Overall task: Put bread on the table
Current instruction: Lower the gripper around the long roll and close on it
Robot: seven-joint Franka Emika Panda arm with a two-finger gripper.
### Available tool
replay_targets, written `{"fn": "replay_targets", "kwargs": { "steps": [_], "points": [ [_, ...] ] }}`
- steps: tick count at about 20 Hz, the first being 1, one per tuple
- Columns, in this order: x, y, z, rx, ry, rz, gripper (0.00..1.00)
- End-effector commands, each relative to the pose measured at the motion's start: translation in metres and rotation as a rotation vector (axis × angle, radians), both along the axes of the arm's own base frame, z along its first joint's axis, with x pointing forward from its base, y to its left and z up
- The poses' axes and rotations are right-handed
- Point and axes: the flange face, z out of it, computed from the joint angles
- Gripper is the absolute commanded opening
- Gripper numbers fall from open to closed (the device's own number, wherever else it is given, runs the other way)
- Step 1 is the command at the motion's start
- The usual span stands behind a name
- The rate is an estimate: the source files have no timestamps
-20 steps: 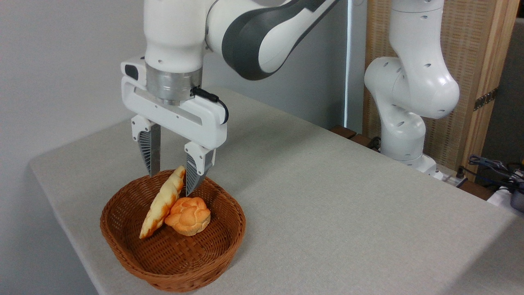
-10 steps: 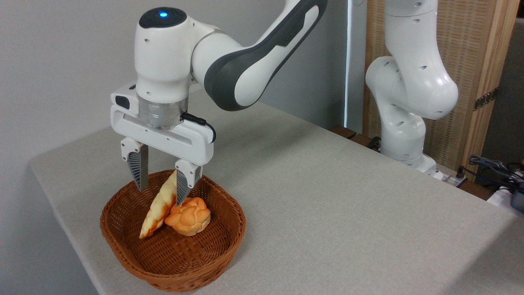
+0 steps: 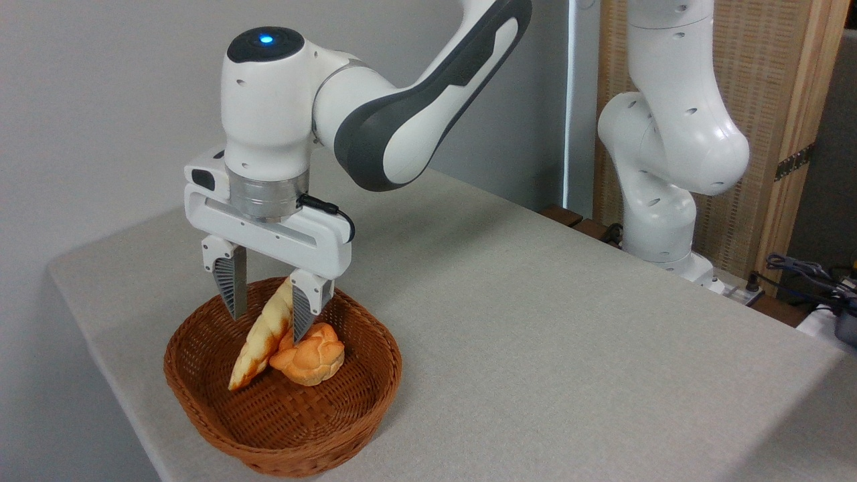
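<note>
The bread (image 3: 260, 345), a long pale-yellow braided loaf, leans tilted inside the brown wicker basket (image 3: 281, 428), its upper end against the far rim. My gripper (image 3: 268, 327) hangs over the basket's back part, open, with its fingers straddling the loaf's upper end. The left finger stands apart from the loaf. The right finger (image 3: 304, 309) is close beside it, and contact cannot be told. The table (image 3: 535, 348) is a large grey-beige surface under the basket.
A small round orange knotted roll (image 3: 309, 355) lies in the basket against the loaf's right side. The arm's white base (image 3: 659, 221) stands at the table's far right edge. Cables (image 3: 803, 271) lie at the far right, beyond the table.
The gripper has come down over the basket and shifted slightly left, its fingers now lower around the loaf's upper end. The loaf and roll have not moved.
</note>
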Motion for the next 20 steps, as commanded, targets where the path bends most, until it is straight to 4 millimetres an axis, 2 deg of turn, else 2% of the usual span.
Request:
{"fn": "replay_targets", "kwargs": {
  "steps": [1, 7, 13, 20],
  "points": [
    [0.0, -0.001, 0.0, -0.018, -0.015, 0.02, 0.2],
    [0.0, 0.0, 0.001, -0.019, -0.016, 0.019, 0.21],
    [0.0, 0.009, 0.011, -0.02, -0.03, 0.031, 0.2],
    [-0.004, 0.015, 0.034, -0.03, -0.056, 0.043, 0.2]
  ]
}}
